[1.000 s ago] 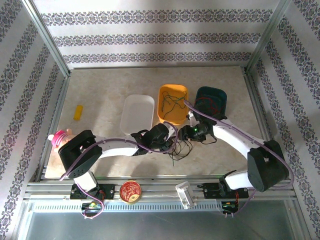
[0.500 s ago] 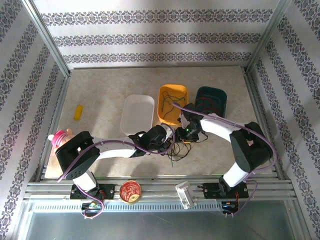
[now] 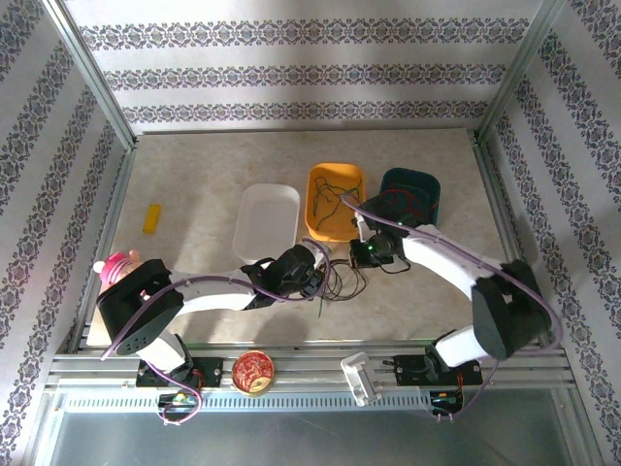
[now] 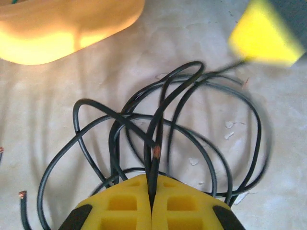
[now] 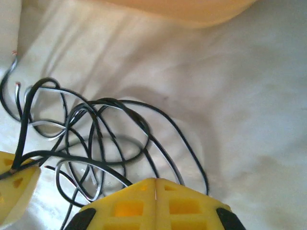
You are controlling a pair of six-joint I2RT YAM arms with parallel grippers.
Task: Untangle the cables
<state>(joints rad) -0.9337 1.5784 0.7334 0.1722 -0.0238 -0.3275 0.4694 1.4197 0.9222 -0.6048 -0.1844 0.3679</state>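
Several black cables lie knotted on the table between both arms, so we judge most untangling left, with thin strands lying in the orange tray and blue tray; wrist views, unlike the top one, show the left gripper clamped on one black strand and the right gripper with jaws together.
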